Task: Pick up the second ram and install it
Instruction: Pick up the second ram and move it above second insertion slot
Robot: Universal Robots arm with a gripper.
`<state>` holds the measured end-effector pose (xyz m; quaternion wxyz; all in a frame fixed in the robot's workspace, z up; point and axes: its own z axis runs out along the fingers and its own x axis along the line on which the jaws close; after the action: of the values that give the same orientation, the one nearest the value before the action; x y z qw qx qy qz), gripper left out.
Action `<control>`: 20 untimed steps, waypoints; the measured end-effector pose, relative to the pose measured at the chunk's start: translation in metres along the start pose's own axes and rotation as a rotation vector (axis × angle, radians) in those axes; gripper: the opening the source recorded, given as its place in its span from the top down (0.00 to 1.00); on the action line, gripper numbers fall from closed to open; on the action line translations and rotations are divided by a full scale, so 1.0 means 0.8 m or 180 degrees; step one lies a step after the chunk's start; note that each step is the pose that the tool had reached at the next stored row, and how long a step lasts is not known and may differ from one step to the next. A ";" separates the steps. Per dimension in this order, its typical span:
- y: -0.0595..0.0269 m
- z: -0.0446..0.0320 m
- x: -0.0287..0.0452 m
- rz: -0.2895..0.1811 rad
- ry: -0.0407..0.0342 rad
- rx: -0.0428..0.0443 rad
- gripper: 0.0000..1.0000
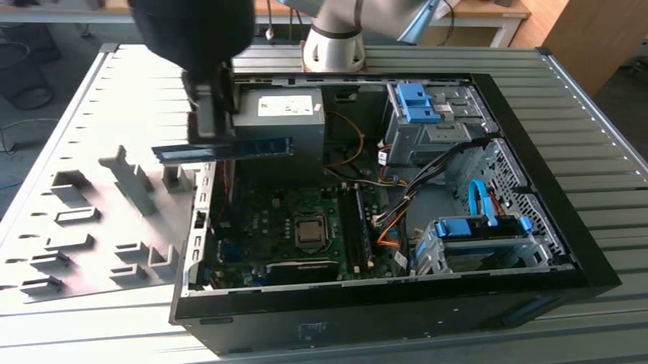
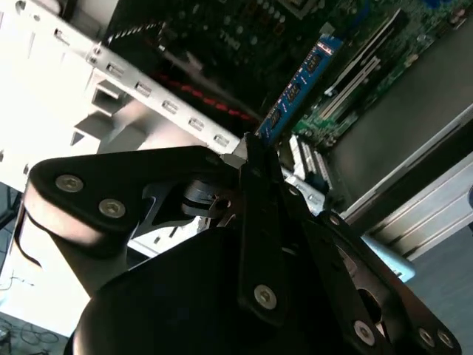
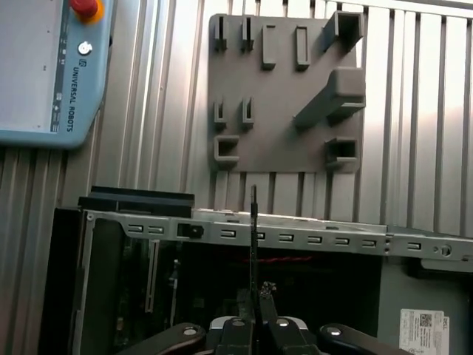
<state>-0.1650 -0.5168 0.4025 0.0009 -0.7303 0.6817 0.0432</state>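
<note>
The second ram [image 1: 253, 147], a thin blue-green stick with dark chips, hangs level above the left rim of the open computer case [image 1: 526, 189]. My gripper [image 1: 215, 135] is shut on the stick near its middle and holds it above the motherboard [image 1: 273, 220]. In the second wrist view the ram [image 2: 299, 85] juts out past the gripper [image 2: 248, 150] toward the board. In the first wrist view the ram [image 3: 253, 237] shows edge-on, rising from the gripper [image 3: 255, 299] over the case rim. The black slot rails [image 1: 354, 220] lie to the right of the processor socket [image 1: 308, 227].
A grey holder plate [image 1: 91, 220] with upright blocks lies on the table at the exterior view's left of the case. Inside the case are a power supply [image 1: 284, 114], blue drive brackets [image 1: 417, 102] and loose cables [image 1: 405, 197]. A control pendant [image 3: 52, 66] lies beside the plate.
</note>
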 end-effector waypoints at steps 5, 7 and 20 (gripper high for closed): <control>-0.023 0.0092 0.0022 0.0001 0.0000 -0.0009 0.86; -0.033 0.0129 0.0031 0.0001 -0.0001 -0.0014 0.86; -0.105 0.0379 0.0088 0.0004 -0.0005 -0.0061 0.86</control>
<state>-0.0825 -0.5161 0.3669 -0.0055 -0.7299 0.6817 0.0503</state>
